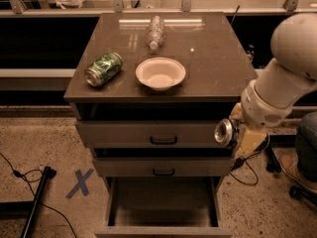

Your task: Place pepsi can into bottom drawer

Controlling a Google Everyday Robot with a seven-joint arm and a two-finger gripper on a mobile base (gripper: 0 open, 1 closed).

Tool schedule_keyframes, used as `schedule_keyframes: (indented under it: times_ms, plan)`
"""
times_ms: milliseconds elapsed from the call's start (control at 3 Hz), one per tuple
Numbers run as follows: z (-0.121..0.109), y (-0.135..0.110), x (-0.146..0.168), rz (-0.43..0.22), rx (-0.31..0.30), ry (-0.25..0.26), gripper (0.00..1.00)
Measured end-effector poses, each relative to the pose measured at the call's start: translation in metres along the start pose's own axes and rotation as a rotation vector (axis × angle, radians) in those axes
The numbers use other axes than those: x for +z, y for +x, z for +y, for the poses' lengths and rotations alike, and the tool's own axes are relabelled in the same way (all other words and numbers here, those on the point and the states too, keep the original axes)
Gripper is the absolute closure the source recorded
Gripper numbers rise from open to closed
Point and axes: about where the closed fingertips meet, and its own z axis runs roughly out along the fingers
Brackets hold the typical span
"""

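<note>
1. On the floor left of the cabinet (218, 58) we note a blue tape cross (79, 183) and a dark pole (34, 202) with a cable; the pole's lower end is cut off by the frame edge.
2. On the left of the cabinet top a green patterned can (103, 69) lies on its side, its open end towards the cabinet's front left corner.
3. At the middle of the top stands a white bowl (141, 71); we see only its plain white inside. Behind it a clear plastic bottle (155, 31) lies on its side.
4. Below the top, the top drawer (124, 133) and the middle drawer (124, 166) stand slightly pulled out; their insides are hidden.
5. The bottom drawer (161, 202) is pulled far out at the cabinet's foot. Its plain flat floor shows; its front edge is cut off.
6. Beside the cabinet's right edge, level with the top drawer, the gripper (238, 133) pinches the pepsi can (224, 132) in the air. The can is horizontal, silver end towards us; its body is mostly hidden by the gripper and the pale arm (287, 78)
</note>
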Motion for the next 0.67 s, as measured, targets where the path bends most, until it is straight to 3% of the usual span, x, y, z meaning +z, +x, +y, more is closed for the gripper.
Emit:
schedule_keyframes:
  times_ms: [333, 667]
  plan:
    - [0.004, -0.008, 0.001, -0.028, -0.001, -0.017, 1.00]
    - [0.003, -0.008, 0.022, -0.077, 0.016, -0.052, 1.00]
